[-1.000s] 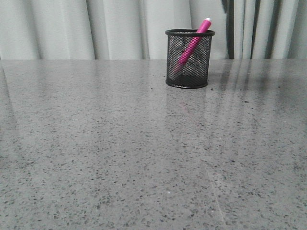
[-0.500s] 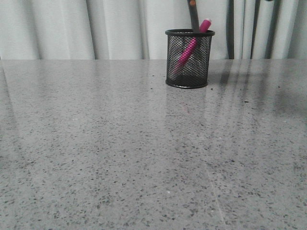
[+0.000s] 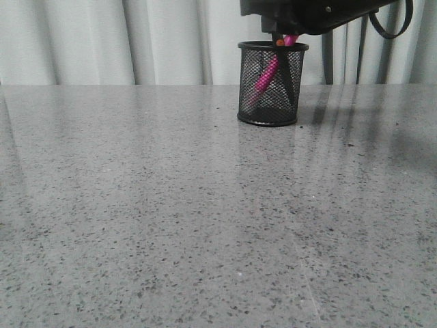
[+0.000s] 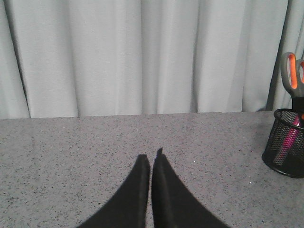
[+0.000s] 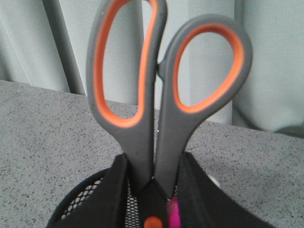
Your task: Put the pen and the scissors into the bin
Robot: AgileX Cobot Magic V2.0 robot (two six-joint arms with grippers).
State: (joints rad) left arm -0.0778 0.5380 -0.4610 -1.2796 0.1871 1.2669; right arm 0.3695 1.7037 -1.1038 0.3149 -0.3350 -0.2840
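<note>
The black wire-mesh bin (image 3: pixel 268 85) stands at the back of the table, right of centre. The magenta pen (image 3: pixel 265 76) leans inside it. My right gripper (image 5: pixel 151 178) is shut on the scissors (image 5: pixel 142 118) just below their grey, orange-lined handles, directly above the bin (image 5: pixel 85 199). The blades and orange pivot dot (image 5: pixel 152 222) reach down into the bin beside the pen (image 5: pixel 172 211). In the front view the right arm's dark body (image 3: pixel 314 14) hangs over the bin. My left gripper (image 4: pixel 150 159) is shut and empty, high over the table, left of the bin (image 4: pixel 286 145).
A grey speckled tabletop (image 3: pixel 171 205) fills the front view. A pale curtain (image 3: pixel 102 41) hangs behind the table's far edge.
My right arm has come down from above with the scissors. Their blades, first out of view, then above the rim, now reach into the bin beside the pen.
</note>
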